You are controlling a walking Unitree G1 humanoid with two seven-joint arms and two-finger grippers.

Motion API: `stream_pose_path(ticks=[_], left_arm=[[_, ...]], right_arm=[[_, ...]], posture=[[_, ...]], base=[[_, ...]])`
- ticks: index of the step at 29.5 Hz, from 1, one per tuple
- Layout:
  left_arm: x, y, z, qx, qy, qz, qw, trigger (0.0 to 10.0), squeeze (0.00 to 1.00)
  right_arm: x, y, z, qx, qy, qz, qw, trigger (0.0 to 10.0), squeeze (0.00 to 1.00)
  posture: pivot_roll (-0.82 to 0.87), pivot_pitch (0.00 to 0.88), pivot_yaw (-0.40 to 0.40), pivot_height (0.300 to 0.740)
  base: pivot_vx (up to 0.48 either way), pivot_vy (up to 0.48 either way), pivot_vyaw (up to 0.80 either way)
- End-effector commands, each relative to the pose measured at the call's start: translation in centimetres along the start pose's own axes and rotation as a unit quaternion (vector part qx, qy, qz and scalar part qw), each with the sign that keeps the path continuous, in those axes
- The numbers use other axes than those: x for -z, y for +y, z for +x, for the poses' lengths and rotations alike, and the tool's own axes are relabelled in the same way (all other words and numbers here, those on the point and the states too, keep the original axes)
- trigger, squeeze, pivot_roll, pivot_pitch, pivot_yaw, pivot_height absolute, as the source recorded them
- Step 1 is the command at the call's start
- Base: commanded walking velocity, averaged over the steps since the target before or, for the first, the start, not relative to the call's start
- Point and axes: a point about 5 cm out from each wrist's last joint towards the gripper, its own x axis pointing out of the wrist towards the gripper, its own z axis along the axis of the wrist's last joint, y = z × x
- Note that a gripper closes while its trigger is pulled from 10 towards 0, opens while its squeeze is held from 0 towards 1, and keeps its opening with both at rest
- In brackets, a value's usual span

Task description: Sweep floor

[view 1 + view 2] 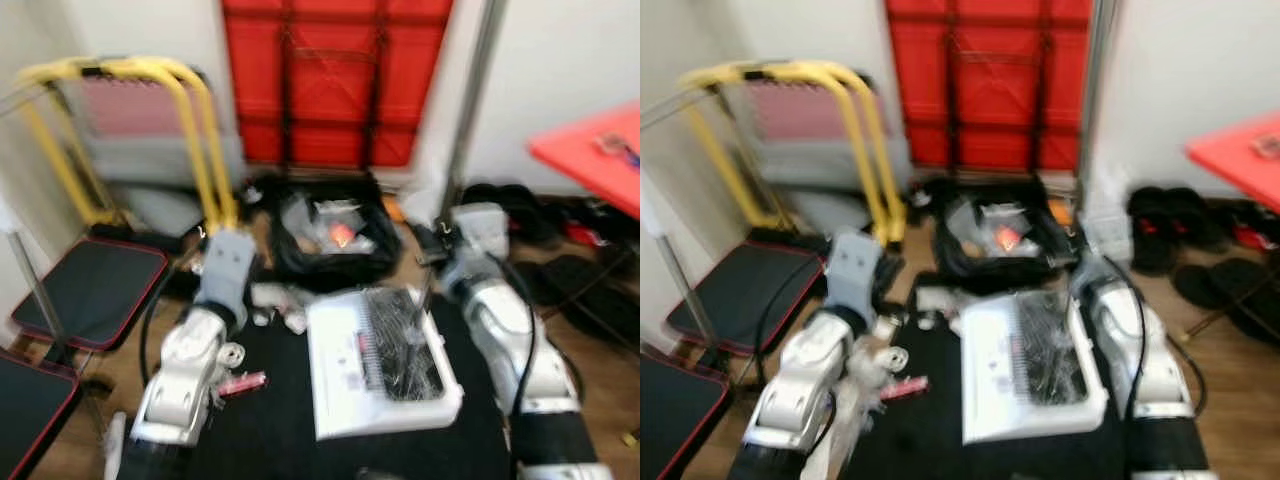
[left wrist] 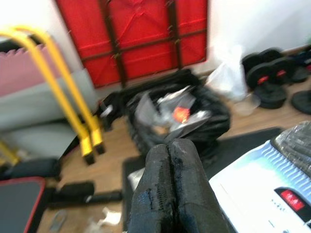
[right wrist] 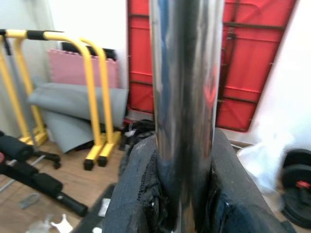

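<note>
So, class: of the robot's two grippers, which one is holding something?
The right gripper: its jaws clamp a shiny metal pole. The left gripper has its jaws pressed together with nothing between them.

wooden floor (image 2: 114, 145) with black mat (image 1: 270, 420), scattered white scraps (image 1: 282, 300)

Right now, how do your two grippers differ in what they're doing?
The right gripper is shut on a shiny metal pole, its fingers on either side of the pole; the left gripper is shut on nothing, its fingers pressed together. Both have black fingers and point toward the red panel and the black bag of litter.
</note>
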Motion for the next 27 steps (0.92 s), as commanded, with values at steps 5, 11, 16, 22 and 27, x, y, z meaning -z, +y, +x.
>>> stream_pose_path(ticks=[5, 11, 16, 22, 27], left_arm=[[0.04, 0.07, -0.06, 0.001, 0.001, -0.001, 1.000, 10.0, 0.00], [-0.01, 0.13, 0.02, -0.006, 0.001, -0.005, 1.000, 10.0, 0.00], [-0.01, 0.32, 0.13, -0.016, 0.001, -0.011, 1.000, 10.0, 0.00], [0.02, 0.38, 0.14, -0.018, 0.002, -0.011, 1.000, 10.0, 0.00], [0.04, 0.44, 0.15, -0.019, 0.002, -0.011, 1.000, 10.0, 0.00]], right_arm=[[-1.59, 0.83, 0.50, -0.013, -0.038, 0.005, 0.999, 10.0, 0.00], [-1.62, 0.92, 0.49, -0.016, -0.039, 0.003, 0.999, 10.0, 0.00], [-1.69, 1.10, 0.46, -0.021, -0.041, 0.004, 0.999, 10.0, 0.00], [-1.72, 1.18, 0.46, -0.023, -0.042, 0.006, 0.999, 10.0, 0.00], [-1.78, 1.23, 0.45, -0.023, -0.044, 0.008, 0.999, 10.0, 0.00]], posture=[[-0.12, 0.036, -0.138, 0.740], [-0.12, 0.037, -0.139, 0.740], [-0.12, 0.038, -0.140, 0.740], [-0.12, 0.038, -0.139, 0.740], [-0.12, 0.040, -0.139, 0.740]], base=[[0.316, 0.000, 0.00], [0.253, 0.000, 0.00], [0.000, 0.000, 0.00], [0.000, 0.000, 0.00], [0.000, 0.000, 0.00]])
